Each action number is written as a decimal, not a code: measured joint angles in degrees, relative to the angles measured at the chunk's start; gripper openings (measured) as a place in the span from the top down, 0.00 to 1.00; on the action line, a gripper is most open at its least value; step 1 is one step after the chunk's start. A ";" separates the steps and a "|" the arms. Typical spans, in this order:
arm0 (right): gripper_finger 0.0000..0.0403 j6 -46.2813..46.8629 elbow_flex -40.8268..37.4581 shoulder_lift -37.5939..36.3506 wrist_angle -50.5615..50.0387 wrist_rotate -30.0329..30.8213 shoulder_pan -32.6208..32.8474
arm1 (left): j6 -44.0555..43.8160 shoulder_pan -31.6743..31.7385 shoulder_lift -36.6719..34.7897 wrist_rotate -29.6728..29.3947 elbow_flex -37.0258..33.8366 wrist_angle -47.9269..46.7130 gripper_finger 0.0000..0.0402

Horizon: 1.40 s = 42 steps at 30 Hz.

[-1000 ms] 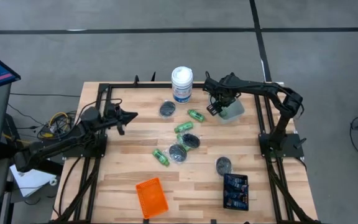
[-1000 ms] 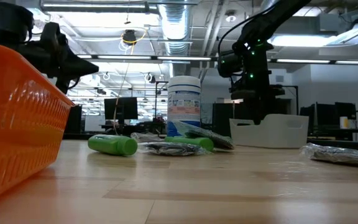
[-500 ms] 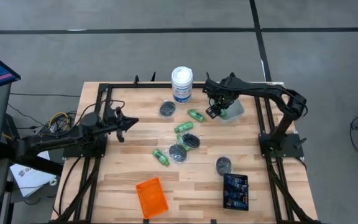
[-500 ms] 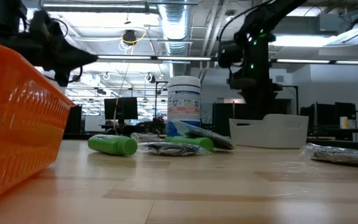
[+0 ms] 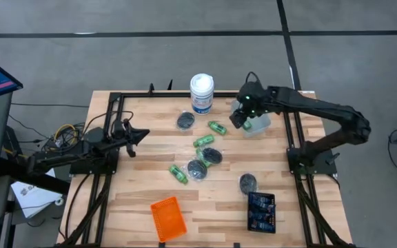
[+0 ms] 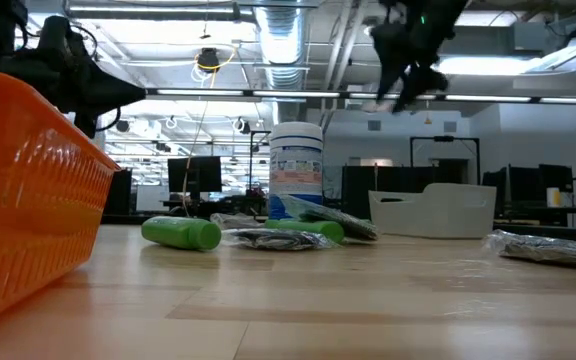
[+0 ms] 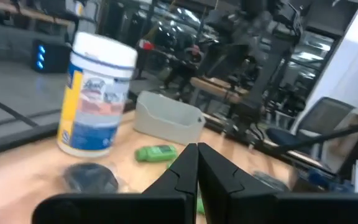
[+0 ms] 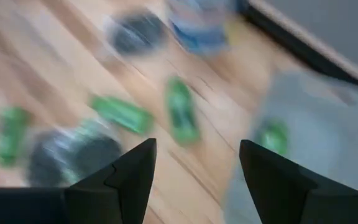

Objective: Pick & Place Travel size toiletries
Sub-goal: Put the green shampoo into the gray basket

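Left gripper [image 5: 142, 131]: held over the table's left side, well apart from the items; fingers pressed together in the left wrist view, nothing between them. Judged to be waiting.

Orange tray [image 5: 167, 218]: set at the near edge, left of centre; nothing is seen inside it from above.

Green bottles: one [image 5: 178, 173] lies near the table's middle beside a wrapped puck [image 5: 197, 169]; a second [image 5: 203, 141] lies just beyond; a third [image 5: 217, 127] lies nearer the clear tray.

Wrapped pucks: one [image 5: 185, 120] sits close to the white canister [image 5: 201, 92]; another [image 5: 211, 156] lies at the centre cluster; a further one [image 5: 247, 182] lies to the right, near the black tray [image 5: 261, 211].

Black tray: dark blue tubes are seen inside it.

Clear tray [image 5: 259, 123]: placed at the far right of the table; a green bottle [image 8: 272, 137] is seen inside it in the right wrist view, though blurred.

Right gripper [image 5: 238, 118]: raised above the clear tray's left edge, high over the table in the low view; fingers spread wide, nothing held.

Step in hand: judged to be the quick rise after a drop into the clear tray, with the right arm clear of it.

Next move: a descent toward the nearest loose green bottle is called for, with the spread fingers lined across its narrow body before closing.
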 joint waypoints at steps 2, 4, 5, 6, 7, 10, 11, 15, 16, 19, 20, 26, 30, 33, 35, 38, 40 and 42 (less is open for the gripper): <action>0.45 0.12 0.07 -0.78 5.18 0.24 2.77 | 1.82 0.00 -0.07 -0.82 0.00 0.09 1.00; 0.45 0.37 0.04 -0.49 8.95 0.64 5.21 | 2.15 0.00 -0.11 -1.30 0.00 0.18 1.00; 0.45 0.87 0.04 -0.18 10.79 0.65 6.30 | 2.13 0.00 -0.11 -1.58 0.00 0.20 1.00; 0.45 1.46 0.04 0.22 11.63 0.65 7.19 | 2.11 0.00 -0.09 -1.62 0.00 0.21 1.00; 0.45 2.07 0.05 1.18 12.44 0.69 7.99 | 2.12 0.00 -0.11 -1.61 0.00 0.24 1.00; 0.46 2.43 -0.13 4.56 14.25 0.76 10.29 | 2.11 0.00 -0.07 -1.61 0.00 0.27 1.00; 0.46 2.43 -0.10 6.03 15.18 0.86 10.90 | 2.11 0.00 0.14 -1.60 -0.01 0.34 1.00; 0.47 2.55 0.01 11.38 19.68 0.70 13.12 | 2.09 0.00 0.98 -1.50 -0.05 0.64 1.00; 0.47 2.81 0.02 12.65 21.31 0.63 13.60 | 2.11 0.00 1.07 -1.34 -0.07 0.64 1.00; 0.48 3.13 0.08 16.39 26.89 0.33 15.34 | 2.07 0.00 2.06 -1.02 -0.07 1.28 1.00; 0.48 3.13 0.01 17.25 27.45 0.26 16.02 | 2.06 0.00 2.31 -0.90 -0.07 1.14 1.00; 0.50 3.22 6.35 26.66 30.19 0.13 19.74 | 2.06 0.02 4.39 -1.07 -0.07 1.71 1.00; 0.52 2.86 14.12 33.69 25.13 0.28 21.92 | 2.07 0.02 5.92 -1.19 -0.07 2.23 1.00; 0.54 2.41 21.32 38.95 21.37 0.83 23.41 | 2.07 0.04 7.24 -1.13 -0.07 2.84 1.00; 0.55 2.47 26.60 42.54 18.50 1.23 24.11 | 2.07 0.02 8.77 -1.13 -0.07 4.13 1.00; 0.55 3.56 33.62 47.63 14.18 2.35 25.20 | 2.07 0.02 10.47 -1.17 -0.07 4.87 1.00; 0.55 3.55 38.15 51.01 11.02 3.51 25.68 | 2.06 -0.11 11.20 -1.17 -0.07 4.77 1.00; 0.53 3.59 43.02 54.61 9.54 4.04 25.89 | 2.08 -1.76 10.77 -1.94 -0.07 5.04 1.00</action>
